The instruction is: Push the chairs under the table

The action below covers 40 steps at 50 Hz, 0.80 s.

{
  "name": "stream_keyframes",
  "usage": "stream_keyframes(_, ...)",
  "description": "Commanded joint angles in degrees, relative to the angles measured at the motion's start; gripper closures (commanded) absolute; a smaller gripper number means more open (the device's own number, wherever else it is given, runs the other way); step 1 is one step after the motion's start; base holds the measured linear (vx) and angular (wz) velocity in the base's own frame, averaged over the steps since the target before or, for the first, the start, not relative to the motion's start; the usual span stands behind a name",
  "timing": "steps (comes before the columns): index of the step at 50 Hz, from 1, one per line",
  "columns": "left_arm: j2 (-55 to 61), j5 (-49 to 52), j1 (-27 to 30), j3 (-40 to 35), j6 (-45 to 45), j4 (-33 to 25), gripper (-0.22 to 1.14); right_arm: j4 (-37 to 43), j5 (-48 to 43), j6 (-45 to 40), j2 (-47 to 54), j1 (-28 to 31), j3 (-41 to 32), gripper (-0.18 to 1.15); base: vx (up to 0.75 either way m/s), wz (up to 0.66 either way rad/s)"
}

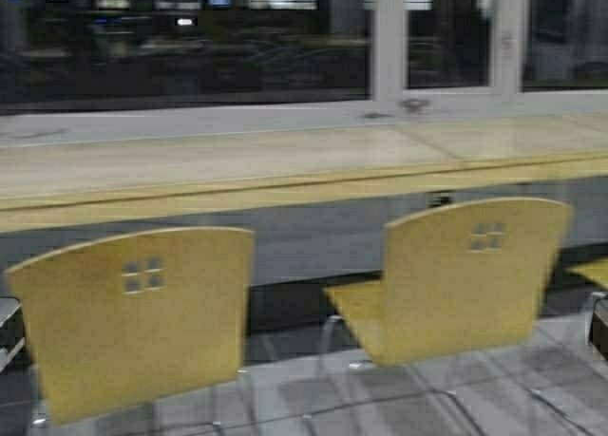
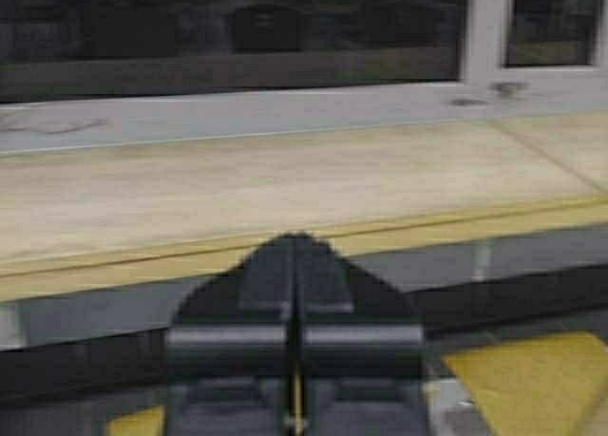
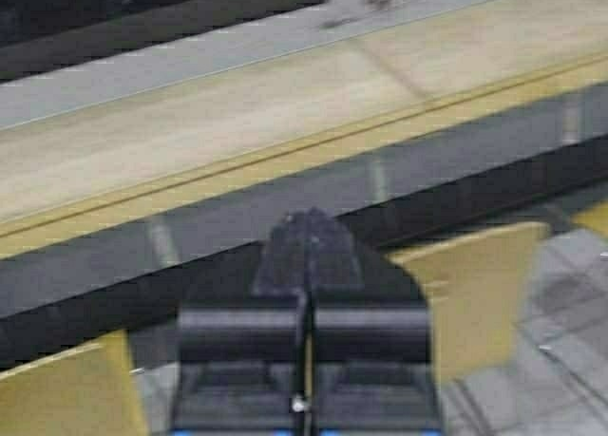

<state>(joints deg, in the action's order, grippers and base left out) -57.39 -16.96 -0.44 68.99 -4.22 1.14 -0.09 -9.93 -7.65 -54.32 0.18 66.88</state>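
Note:
Two tan-yellow plywood chairs stand before the long beige table (image 1: 237, 165), pulled out from it. The left chair (image 1: 142, 312) shows its curved back with square cut-outs. The right chair (image 1: 470, 274) is turned a little, its seat pointing towards the table. A third chair's seat edge (image 1: 594, 270) peeks in at the far right. My left gripper (image 2: 294, 251) is shut and empty, held in the air facing the table edge (image 2: 285, 251). My right gripper (image 3: 309, 227) is shut and empty, above and behind the right chair's back (image 3: 475, 293). A bit of each arm shows at the side edges of the high view.
Behind the table runs a grey sill (image 1: 190, 123) under dark windows with a white frame (image 1: 389, 37). A dark grey panel (image 1: 313, 236) closes the space below the table top. The floor (image 1: 494, 388) is grey tile. A dark bit of my right arm sits at the right edge.

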Motion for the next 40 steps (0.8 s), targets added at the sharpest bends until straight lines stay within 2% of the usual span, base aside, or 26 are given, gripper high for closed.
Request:
stream_keyframes(1,0.44,-0.44,-0.09,-0.97,-1.49,-0.18,0.89,-0.09,0.7,-0.26,0.53,0.0,-1.05,0.92,0.13,0.45)
stream_keyframes(16,1.32,-1.05,-0.09,-0.97,-3.6,0.18,0.89,-0.26,2.2,-0.26,0.79,0.26,-1.58,0.92,0.13,0.42)
stream_keyframes(29,1.58,-0.7,-0.09,-0.35,-3.52,0.18,0.89,-0.18,2.72,-1.58,2.81,0.35,-2.37,0.92,0.13,0.26)
stream_keyframes(40,2.55,-0.7,-0.09,-0.35,-4.31,-0.18,0.89,-0.26,6.94,-4.04,2.99,4.13,-2.37,0.92,0.16,0.25)
